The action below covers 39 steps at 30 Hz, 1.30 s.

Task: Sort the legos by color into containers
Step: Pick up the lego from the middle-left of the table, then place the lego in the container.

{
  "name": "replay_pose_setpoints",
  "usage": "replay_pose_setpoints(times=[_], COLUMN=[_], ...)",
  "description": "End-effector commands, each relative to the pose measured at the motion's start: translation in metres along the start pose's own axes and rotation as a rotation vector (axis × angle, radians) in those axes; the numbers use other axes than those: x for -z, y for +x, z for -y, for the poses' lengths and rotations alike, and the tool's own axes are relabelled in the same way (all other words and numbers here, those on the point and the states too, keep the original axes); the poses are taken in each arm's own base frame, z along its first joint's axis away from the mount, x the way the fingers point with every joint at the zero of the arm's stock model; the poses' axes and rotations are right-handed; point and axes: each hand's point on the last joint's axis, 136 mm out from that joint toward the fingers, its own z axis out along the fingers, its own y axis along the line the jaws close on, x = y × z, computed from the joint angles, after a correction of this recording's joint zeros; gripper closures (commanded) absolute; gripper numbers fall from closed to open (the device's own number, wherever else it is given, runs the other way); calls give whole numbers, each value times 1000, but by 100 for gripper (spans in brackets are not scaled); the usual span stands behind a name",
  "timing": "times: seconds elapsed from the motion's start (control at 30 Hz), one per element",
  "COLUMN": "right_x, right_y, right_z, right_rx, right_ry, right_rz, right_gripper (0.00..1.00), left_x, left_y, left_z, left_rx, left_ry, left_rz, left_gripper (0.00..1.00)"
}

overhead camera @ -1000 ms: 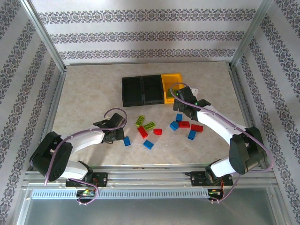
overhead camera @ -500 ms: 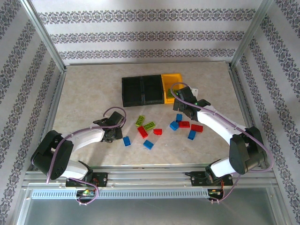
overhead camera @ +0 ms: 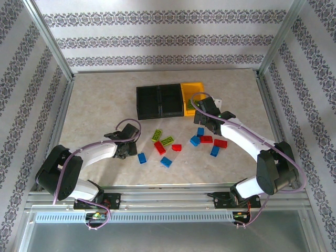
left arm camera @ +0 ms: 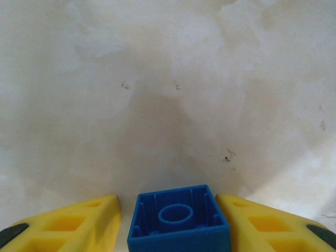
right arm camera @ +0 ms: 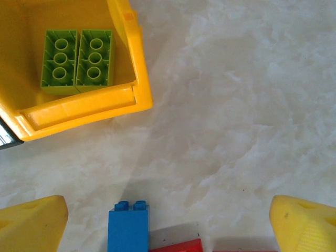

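My left gripper [left arm camera: 167,202] is closing on a blue lego [left arm camera: 178,220] whose hollow underside faces the camera, one yellow finger on each side. In the top view this left gripper [overhead camera: 133,151] reaches the blue lego [overhead camera: 142,157] low over the table. The right gripper [right arm camera: 168,212] stands wide open above the table, with a blue lego [right arm camera: 127,227] and a red lego [right arm camera: 176,245] below it. Just ahead, the yellow container [right arm camera: 84,107] holds two green legos [right arm camera: 77,58]. In the top view the right gripper [overhead camera: 203,123] hangs beside the yellow container [overhead camera: 198,84]. Two black containers [overhead camera: 158,101] adjoin it.
Loose legos lie mid-table: green ones [overhead camera: 162,137], red ones [overhead camera: 159,147], a blue one [overhead camera: 166,161], and a red and blue cluster [overhead camera: 207,140] under the right arm. Metal frame posts [overhead camera: 52,42] border the table.
My left gripper is closing its fingers around the blue lego. The right arm has barely moved and stays open.
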Motion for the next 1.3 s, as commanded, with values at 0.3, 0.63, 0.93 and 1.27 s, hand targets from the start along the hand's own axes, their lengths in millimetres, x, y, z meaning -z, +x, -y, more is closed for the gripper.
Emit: replay_pose_setpoints(times=[0.3, 0.63, 0.93, 1.27], right_x=[3, 6, 10, 12], right_y=[-3, -2, -1, 3], right_z=[-5, -3, 2, 6], right_rx=[-10, -17, -48, -74], right_ry=[-1, -3, -1, 6], right_rz=[2, 8, 22, 19], right_gripper=[2, 2, 2, 2], left_x=[-4, 11, 40, 70], left_y=[-26, -42, -90, -167], left_z=[-4, 0, 32, 82], left_rx=[20, -25, -34, -107], left_ry=[-19, -8, 95, 143], left_rz=[78, 132, 272, 421], left_gripper=[62, 66, 66, 66])
